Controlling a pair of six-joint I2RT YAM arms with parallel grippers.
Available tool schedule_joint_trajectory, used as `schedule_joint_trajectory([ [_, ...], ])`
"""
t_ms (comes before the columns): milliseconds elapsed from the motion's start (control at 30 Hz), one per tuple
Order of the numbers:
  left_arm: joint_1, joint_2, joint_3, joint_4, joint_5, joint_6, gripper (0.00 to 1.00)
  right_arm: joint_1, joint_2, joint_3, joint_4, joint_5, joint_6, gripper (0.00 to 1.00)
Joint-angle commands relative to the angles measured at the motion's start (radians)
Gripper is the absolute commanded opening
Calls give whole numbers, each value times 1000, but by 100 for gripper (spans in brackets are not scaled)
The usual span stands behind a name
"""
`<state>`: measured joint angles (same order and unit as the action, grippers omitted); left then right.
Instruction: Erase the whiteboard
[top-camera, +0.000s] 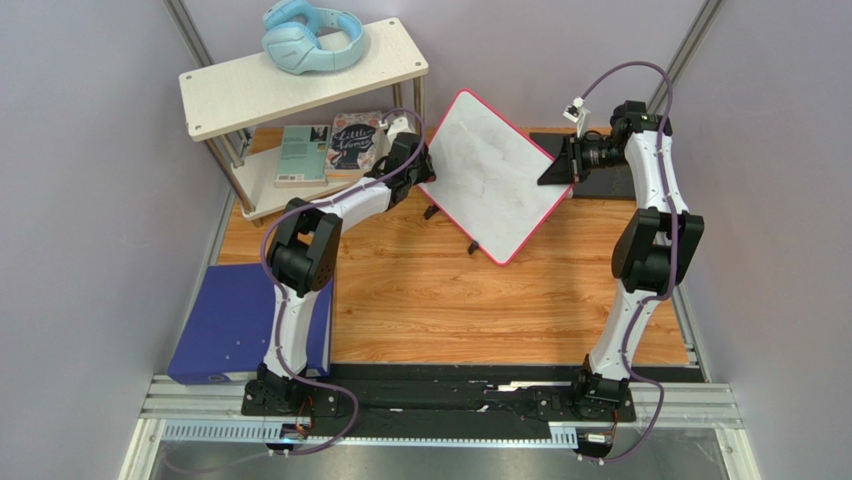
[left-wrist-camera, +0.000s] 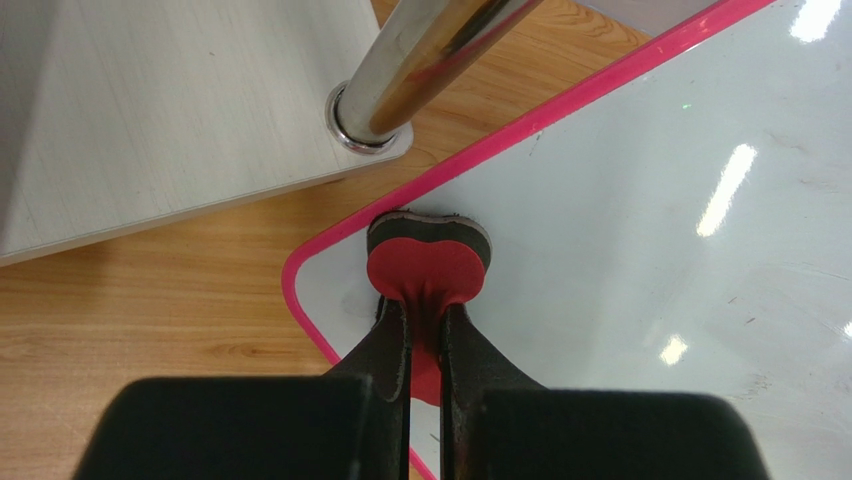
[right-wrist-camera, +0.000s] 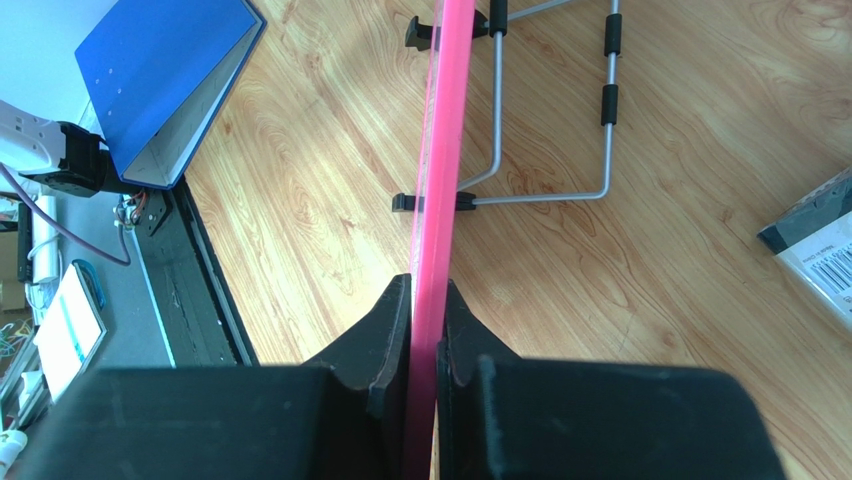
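The whiteboard is a glossy white board with a pink rim, held up at a slant, diamond-wise, over the table's back middle, with only faint smears on it. My left gripper is shut on a red round eraser with a dark felt underside, pressed on the board near its left corner. My right gripper is shut on the board's right pink rim, seen edge-on in the right wrist view. The board's wire stand with black feet shows beneath it.
A white two-tier shelf with chrome legs stands at the back left, close to the left gripper, with blue headphones on top and books below. A blue binder lies at the left front. A black item lies behind the right gripper.
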<state>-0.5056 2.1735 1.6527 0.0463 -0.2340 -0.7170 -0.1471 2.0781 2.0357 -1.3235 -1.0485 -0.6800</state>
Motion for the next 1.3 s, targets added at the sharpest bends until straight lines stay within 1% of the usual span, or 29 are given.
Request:
schedule_joint_trajectory([
  [0, 7, -7, -17, 208, -10, 31, 0, 67, 48, -3, -220, 70, -224, 0],
  [100, 15, -52, -53, 182, -19, 65, 0, 67, 60, 3, -221, 73, -220, 0],
  [233, 15, -133, -103, 133, 8, 96, 0, 67, 82, 34, -238, 82, -208, 0],
  [433, 12, -314, -241, 81, 28, 96, 0, 69, 111, 87, -252, 84, -178, 0],
  [533, 7, -382, -289, 28, 24, 122, 0, 70, 140, 138, -255, 97, -138, 2],
  [633, -1, -446, -333, 35, 10, 159, 0, 76, 168, 188, -253, 122, -84, 3],
  [700, -4, -451, -344, 49, 7, 188, 0, 77, 174, 199, -253, 117, -56, 0],
  [800, -4, -439, -329, 30, 22, 203, 0, 76, 171, 195, -241, 110, -17, 0],
  [900, -5, -429, -333, 37, 61, 203, 0, 73, 162, 161, -198, 131, 36, 0],
  [1100, -19, -439, -358, 46, 62, 231, 0, 66, 125, 44, -143, 188, 56, 0],
  [1167, -22, -443, -369, 49, 64, 234, 0, 55, 116, 28, -137, 176, 53, 0],
  [1267, -27, -443, -381, 52, 70, 241, 0, 23, 88, 4, -126, 98, 40, 0],
])
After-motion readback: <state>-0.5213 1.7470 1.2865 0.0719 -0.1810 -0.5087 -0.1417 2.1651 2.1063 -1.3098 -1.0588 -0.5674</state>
